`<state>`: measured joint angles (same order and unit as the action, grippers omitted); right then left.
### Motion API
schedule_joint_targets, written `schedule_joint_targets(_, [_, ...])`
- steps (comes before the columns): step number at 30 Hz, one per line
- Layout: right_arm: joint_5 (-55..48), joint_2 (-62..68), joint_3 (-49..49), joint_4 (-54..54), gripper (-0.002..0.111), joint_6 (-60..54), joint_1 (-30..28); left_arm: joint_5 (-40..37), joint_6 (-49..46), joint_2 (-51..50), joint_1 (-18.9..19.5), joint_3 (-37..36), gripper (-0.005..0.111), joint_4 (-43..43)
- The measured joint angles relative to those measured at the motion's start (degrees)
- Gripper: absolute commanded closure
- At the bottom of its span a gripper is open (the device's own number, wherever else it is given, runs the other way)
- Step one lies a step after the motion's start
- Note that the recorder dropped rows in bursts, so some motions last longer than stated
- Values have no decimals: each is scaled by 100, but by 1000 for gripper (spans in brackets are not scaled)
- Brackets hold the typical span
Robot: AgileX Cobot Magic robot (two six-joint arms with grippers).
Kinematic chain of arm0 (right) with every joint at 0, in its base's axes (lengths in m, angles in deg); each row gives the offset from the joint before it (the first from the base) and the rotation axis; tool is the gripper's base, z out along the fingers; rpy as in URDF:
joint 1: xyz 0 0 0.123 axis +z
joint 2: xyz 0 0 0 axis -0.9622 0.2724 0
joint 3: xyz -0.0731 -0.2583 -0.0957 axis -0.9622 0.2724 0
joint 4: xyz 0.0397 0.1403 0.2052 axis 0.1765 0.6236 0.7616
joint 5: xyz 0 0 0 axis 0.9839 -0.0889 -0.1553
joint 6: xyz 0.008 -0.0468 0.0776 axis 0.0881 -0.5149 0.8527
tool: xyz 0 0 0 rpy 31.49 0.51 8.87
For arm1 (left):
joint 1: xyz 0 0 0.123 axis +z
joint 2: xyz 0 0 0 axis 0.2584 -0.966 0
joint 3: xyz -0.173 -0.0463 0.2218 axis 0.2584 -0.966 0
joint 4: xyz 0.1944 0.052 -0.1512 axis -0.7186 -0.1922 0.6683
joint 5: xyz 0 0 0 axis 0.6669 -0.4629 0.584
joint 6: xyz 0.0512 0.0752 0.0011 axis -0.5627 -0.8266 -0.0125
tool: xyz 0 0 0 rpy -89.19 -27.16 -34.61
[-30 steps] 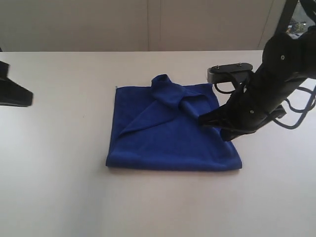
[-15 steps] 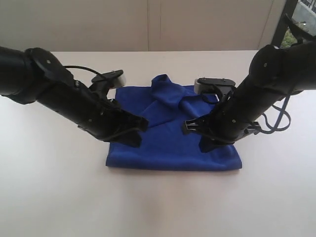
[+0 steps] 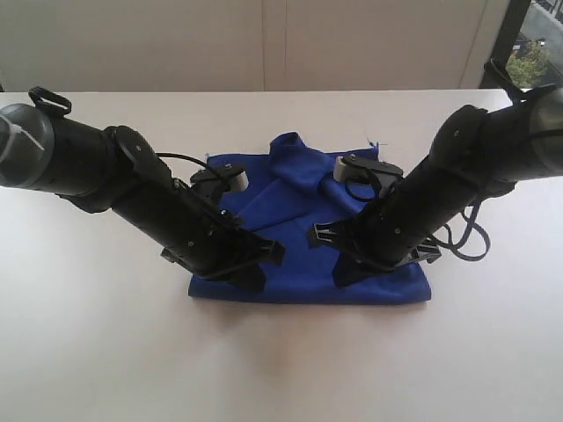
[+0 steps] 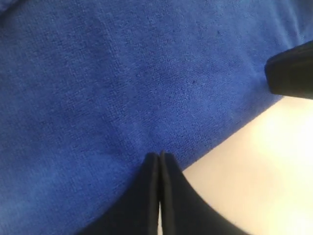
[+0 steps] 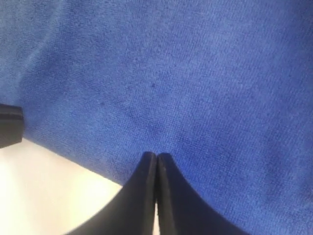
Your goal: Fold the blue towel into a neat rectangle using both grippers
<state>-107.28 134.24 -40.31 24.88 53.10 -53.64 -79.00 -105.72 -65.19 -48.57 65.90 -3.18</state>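
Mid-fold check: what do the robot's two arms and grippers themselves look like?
The left arm and right arm are matte black, built of thick cylindrical links. A pale grey block sits near each wrist, and thin black cables loop beside the right arm. The left gripper and right gripper each taper to two narrow, pointed black tips. No markings show.

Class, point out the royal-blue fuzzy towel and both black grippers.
Royal-blue fuzzy towel (image 3: 295,158), exterior view, bunched fold.
Left black pincer gripper (image 4: 160,154), left wrist view, shut tips.
Right black pincer gripper (image 5: 156,155), right wrist view, shut tips.
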Motion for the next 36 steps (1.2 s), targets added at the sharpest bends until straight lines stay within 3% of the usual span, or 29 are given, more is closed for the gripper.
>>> schedule_joint_targets(14, [152,5,335,-417,108,26,0,259,16,-44,0,-215,107,-369])
schedule_joint_targets(25, [152,-53,335,-1250,108,1168,9,259,16,-44,0,-215,107,-480])
schedule_joint_targets(36, [152,-223,335,-1991,108,1399,9,271,264,-44,0,-226,107,-658])
